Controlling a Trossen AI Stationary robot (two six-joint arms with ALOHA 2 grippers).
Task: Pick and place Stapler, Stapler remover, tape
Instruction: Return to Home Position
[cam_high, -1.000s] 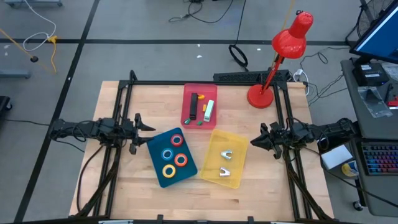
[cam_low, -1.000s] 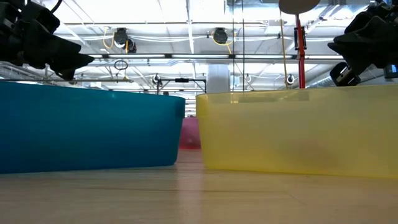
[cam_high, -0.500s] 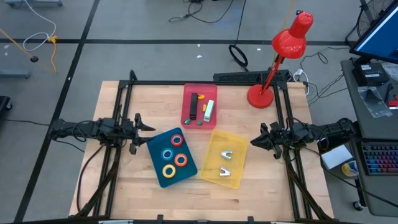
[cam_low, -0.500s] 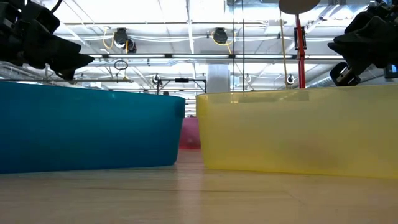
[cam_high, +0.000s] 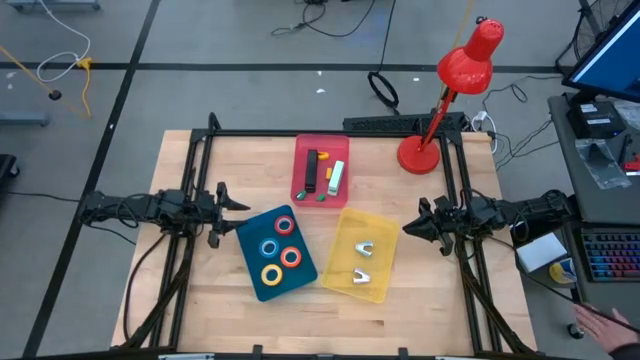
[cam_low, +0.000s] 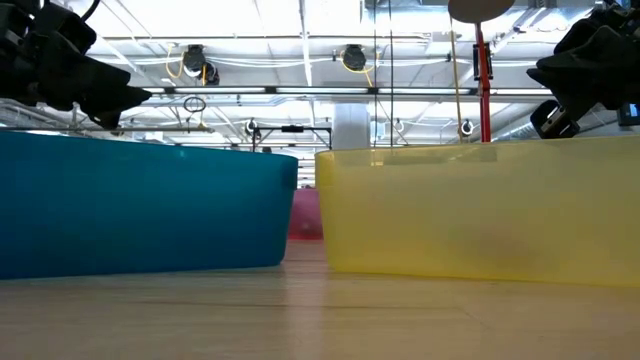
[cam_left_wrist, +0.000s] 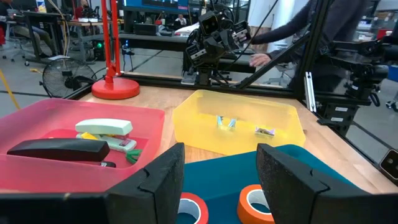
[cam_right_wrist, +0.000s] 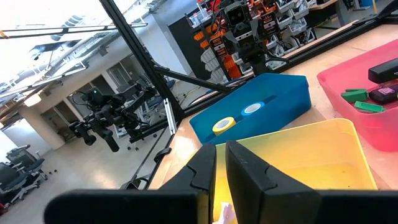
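Observation:
Four tape rolls lie flat in the blue tray (cam_high: 277, 252): red-orange (cam_high: 283, 225), blue (cam_high: 269, 248), red-orange (cam_high: 291, 257) and yellow (cam_high: 271, 274). A black stapler (cam_high: 311, 172) and a white stapler (cam_high: 336, 177) lie in the pink tray (cam_high: 322, 150). Two staple removers (cam_high: 363, 248) (cam_high: 361, 276) lie in the yellow tray (cam_high: 385, 240). My left gripper (cam_high: 228, 207) hovers open at the blue tray's left side. My right gripper (cam_high: 408, 228) hovers shut just right of the yellow tray. In the left wrist view my left gripper (cam_left_wrist: 221, 149) stands above the two red-orange rolls (cam_left_wrist: 255, 202).
A red desk lamp (cam_high: 440, 100) stands on the table's far right corner. Black frame rails run along the left, right and far edges. Small green bits lie in the pink tray. A person's hand (cam_high: 605, 322) shows beyond the table's near right. Bare wood lies along the near edge.
Both arms and all trays have kept still. A person's hand has come into the high view at its lower right corner, off the table.

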